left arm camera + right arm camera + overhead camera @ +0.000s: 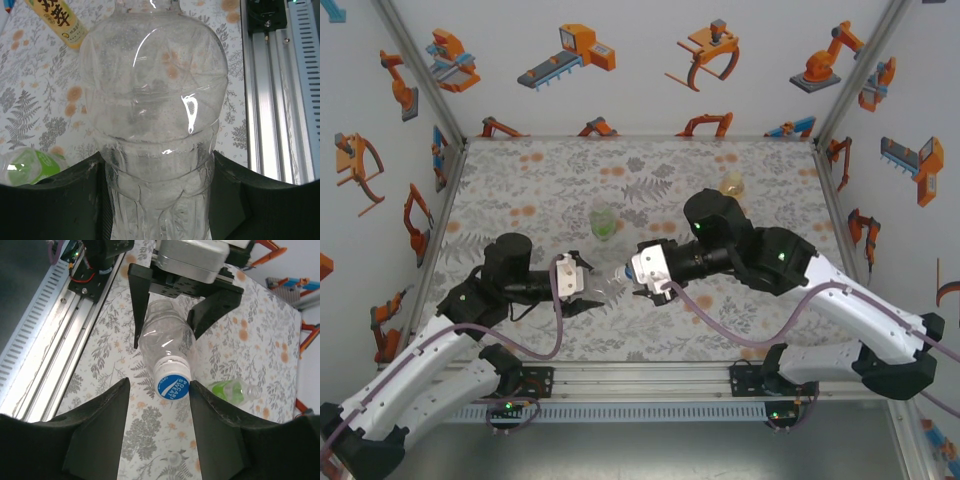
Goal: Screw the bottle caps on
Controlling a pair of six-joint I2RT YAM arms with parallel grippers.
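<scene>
My overhead cam looks down on whole tabletop (540, 190); wrist cams sit close, facing each other, sharing colourless bottle (162, 342).

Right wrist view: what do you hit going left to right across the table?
rail → clear bottle → green bottle

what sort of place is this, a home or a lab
Most likely a robot lab test cell: wall panels printed with orange robot pictures, and an aluminium rail along the near edge of the table.
</scene>
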